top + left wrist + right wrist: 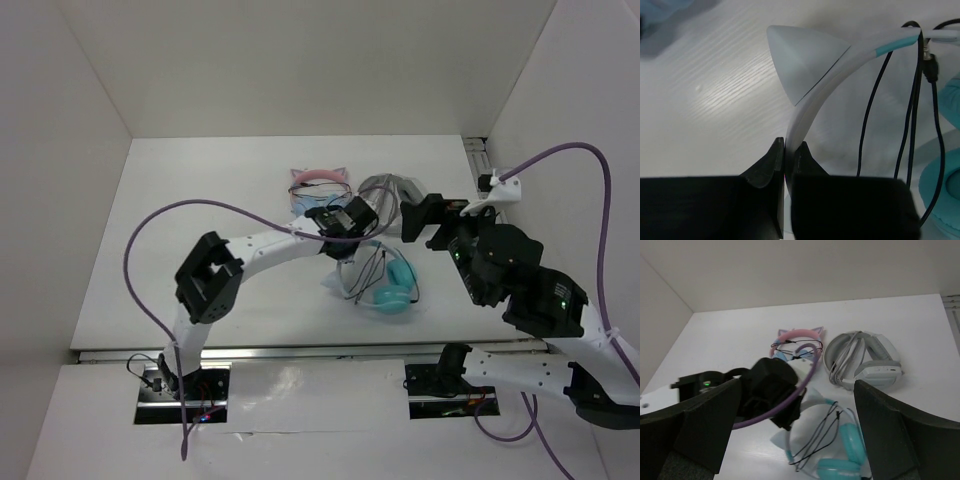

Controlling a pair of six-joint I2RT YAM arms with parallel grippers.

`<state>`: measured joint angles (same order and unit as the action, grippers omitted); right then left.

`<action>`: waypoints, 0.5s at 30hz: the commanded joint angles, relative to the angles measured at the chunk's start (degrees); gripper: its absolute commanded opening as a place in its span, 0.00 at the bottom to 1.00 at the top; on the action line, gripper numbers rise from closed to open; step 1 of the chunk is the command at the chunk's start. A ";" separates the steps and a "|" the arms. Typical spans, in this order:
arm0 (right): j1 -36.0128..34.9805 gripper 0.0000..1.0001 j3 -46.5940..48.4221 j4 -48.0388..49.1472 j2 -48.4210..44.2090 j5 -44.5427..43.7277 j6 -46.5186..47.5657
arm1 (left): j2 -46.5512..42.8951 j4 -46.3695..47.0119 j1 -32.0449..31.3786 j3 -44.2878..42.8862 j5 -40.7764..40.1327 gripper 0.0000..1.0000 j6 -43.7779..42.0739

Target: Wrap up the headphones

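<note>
My left claw [785, 150] is pinching the headphones [395, 298] by the band [805, 112]; the loose cable [867, 115] lies toward my right claw [428, 222], hovering spread open.

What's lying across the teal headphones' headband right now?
Black cable strands loop over the headband near its teal end. The left end effector pinches it lower down, hiding the rest.

in the top view the left arm [270, 245] covers the headphones' [395, 298] headband and part of the pink-banded headphones [320, 177]. in the left wrist view a teal ear cup [946, 200] runs off the right edge; a blue shape [662, 10] top left is too blurred to name.
</note>
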<state>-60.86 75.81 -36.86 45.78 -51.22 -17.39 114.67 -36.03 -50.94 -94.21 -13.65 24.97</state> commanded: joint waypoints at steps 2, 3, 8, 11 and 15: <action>0.22 1.00 1.97 -3.83 -2.00 0.07 -1.25 | 9.66 6.50 -4.69 -13.78 0.21 0.00 7.45; 0.22 1.00 1.97 -4.35 -2.01 0.07 -1.25 | 11.08 6.50 -5.22 -15.28 -1.19 0.00 8.24; 0.22 1.00 1.97 -6.29 -2.63 0.60 -1.25 | 15.58 6.50 -5.22 -18.81 -2.43 0.00 12.90; 0.22 1.00 1.45 -6.29 -3.86 1.12 -1.25 | 17.08 6.50 -5.22 -18.81 -2.43 0.00 14.05; 0.22 1.00 -1.02 -5.68 -5.44 2.27 -1.25 | 16.38 6.50 -5.75 -17.50 -2.96 0.34 14.58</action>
<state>-60.86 75.29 -42.04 41.41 -49.71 -18.20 132.22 -32.03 -57.04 -110.28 -15.29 36.29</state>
